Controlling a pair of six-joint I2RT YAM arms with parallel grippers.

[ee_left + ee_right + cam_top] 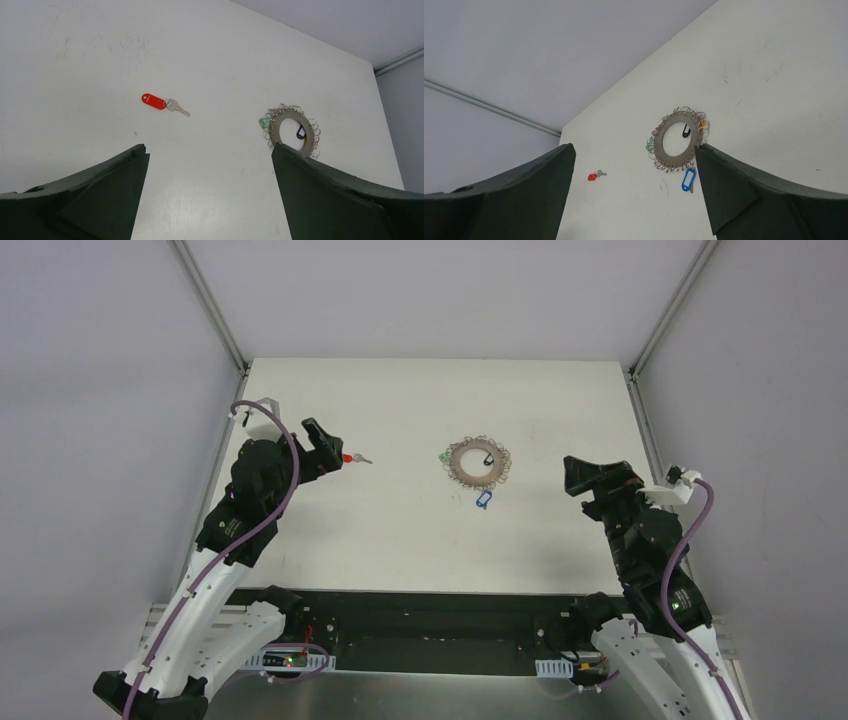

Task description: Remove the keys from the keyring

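Observation:
The keyring (pixel 478 462) lies flat in the middle of the table, its rim fringed with wire loops. A blue key (pixel 484 500) lies at its near edge, a green head (pixel 443 456) shows at its left edge, and a dark tag sits inside the ring. A red key (pixel 352 457) lies loose on the table to the left, apart from the ring. My left gripper (pixel 328 445) is open and empty, just left of the red key (pixel 153 101). My right gripper (pixel 568 478) is open and empty, right of the keyring (pixel 679 141). A yellow head (pixel 703 123) shows at the ring's rim.
The white table (pixel 400 540) is bounded by grey walls with metal corner rails (pixel 210 305). The arm bases and a black frame (pixel 430 625) stand at the near edge.

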